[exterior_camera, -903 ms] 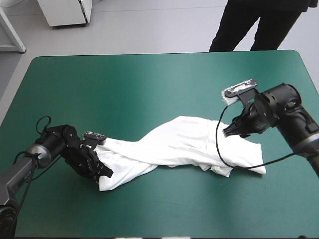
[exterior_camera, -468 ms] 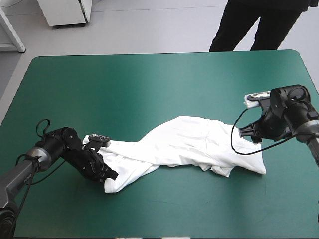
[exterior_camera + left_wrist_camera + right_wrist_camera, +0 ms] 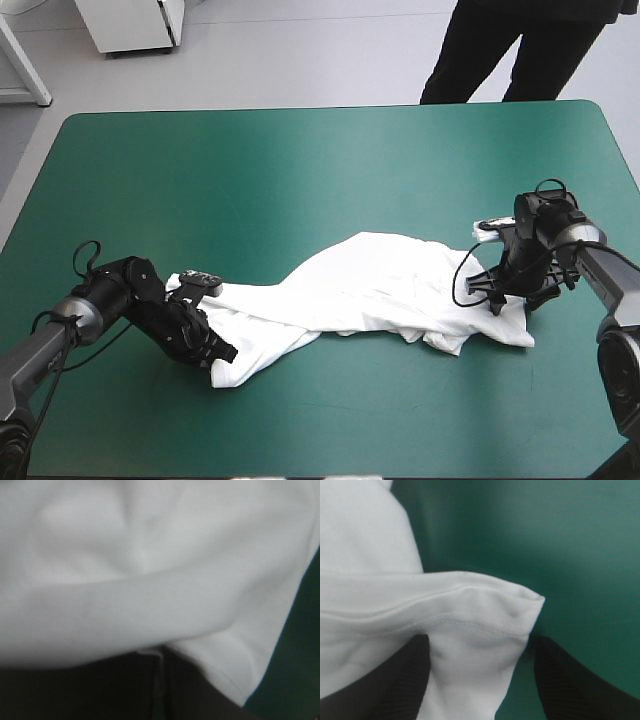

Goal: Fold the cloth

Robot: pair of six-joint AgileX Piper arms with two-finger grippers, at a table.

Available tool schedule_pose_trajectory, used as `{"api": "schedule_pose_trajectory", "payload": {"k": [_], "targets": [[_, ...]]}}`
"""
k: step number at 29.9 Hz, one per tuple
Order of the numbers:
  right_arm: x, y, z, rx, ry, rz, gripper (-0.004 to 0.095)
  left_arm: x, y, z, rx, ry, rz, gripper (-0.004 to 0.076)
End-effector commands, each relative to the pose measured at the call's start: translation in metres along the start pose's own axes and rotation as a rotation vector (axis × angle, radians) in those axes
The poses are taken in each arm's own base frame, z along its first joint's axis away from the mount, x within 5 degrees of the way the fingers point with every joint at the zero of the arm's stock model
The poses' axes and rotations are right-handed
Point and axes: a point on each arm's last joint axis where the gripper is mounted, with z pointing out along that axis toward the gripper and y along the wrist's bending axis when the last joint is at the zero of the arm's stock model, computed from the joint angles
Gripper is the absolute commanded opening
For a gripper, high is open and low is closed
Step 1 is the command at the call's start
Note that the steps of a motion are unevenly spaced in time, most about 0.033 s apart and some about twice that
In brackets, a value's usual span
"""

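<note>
**Right corner grab**

Teal-green table (image 3: 300, 150): the T-shirt (image 3: 370, 285) lies crumpled across its near half. Left gripper (image 3: 215, 350) clamps the left end. Right gripper (image 3: 510, 303), spread, straddles the right corner; best to sink fully, then pinch both layers.

Table (image 3: 300, 150) with teal-green cover and rounded corners is seen across most of the high view. Pale grey floor (image 3: 300, 60) is shown beyond the far edge and along the left edge. White cabinet (image 3: 130, 25), on small dark feet or casters, is placed on the floor past the far left corner. White slanted furniture leg (image 3: 25, 65) is seen further left. Light is even and diffuse; a soft sheen is noted on the cover near the far edge.
</note>
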Motion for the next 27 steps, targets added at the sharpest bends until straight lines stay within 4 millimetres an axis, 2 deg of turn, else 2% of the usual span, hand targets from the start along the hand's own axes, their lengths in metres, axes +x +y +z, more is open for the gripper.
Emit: {"api": "schedule_pose_trajectory", "payload": {"k": [1, 4, 6, 9, 13, 14, 17, 19, 22, 25, 27], "targets": [[-0.005, -0.006, -0.005, 0.018, -0.056, -0.004, 0.0581, -0.001, -0.008, -0.010, 0.024, -0.031, 0.013, -0.0022], [-0.006, -0.011, 0.001, -0.011, -0.033, 0.031, 0.0579, 0.000, -0.008, -0.010, 0.024, -0.022, 0.015, -0.0022], [-0.006, -0.013, 0.005, -0.059, -0.023, 0.060, 0.0524, 0.001, -0.008, -0.010, 0.022, -0.011, 0.019, -0.0022], [-0.006, -0.011, 0.007, -0.087, -0.010, 0.050, 0.0340, 0.002, -0.008, -0.010, 0.023, -0.001, 0.019, -0.0022], [-0.006, -0.010, 0.007, -0.105, -0.007, 0.033, 0.0021, 0.002, -0.007, -0.010, 0.015, 0.000, 0.022, -0.0022], [-0.005, -0.010, 0.007, -0.106, 0.002, 0.032, -0.0013, 0.002, -0.007, -0.010, 0.007, -0.003, 0.026, -0.0022], [-0.002, -0.009, 0.005, -0.107, 0.022, 0.033, -0.0013, -0.001, -0.008, -0.015, -0.005, -0.029, 0.036, -0.0022], [0.000, -0.009, -0.004, -0.108, 0.007, 0.038, -0.0013, -0.004, -0.011, -0.025, -0.011, -0.053, 0.053, -0.0022], [0.006, -0.011, -0.038, -0.092, -0.071, 0.035, -0.0013, -0.011, -0.020, -0.055, -0.040, -0.129, 0.102, -0.0022], [0.016, -0.013, -0.090, -0.074, -0.223, 0.042, -0.0013, -0.012, -0.034, -0.098, -0.102, -0.218, 0.149, -0.0022], [0.027, -0.014, -0.134, -0.057, -0.361, 0.058, -0.0013, -0.008, -0.047, -0.134, -0.149, -0.305, 0.182, -0.0022]]}}
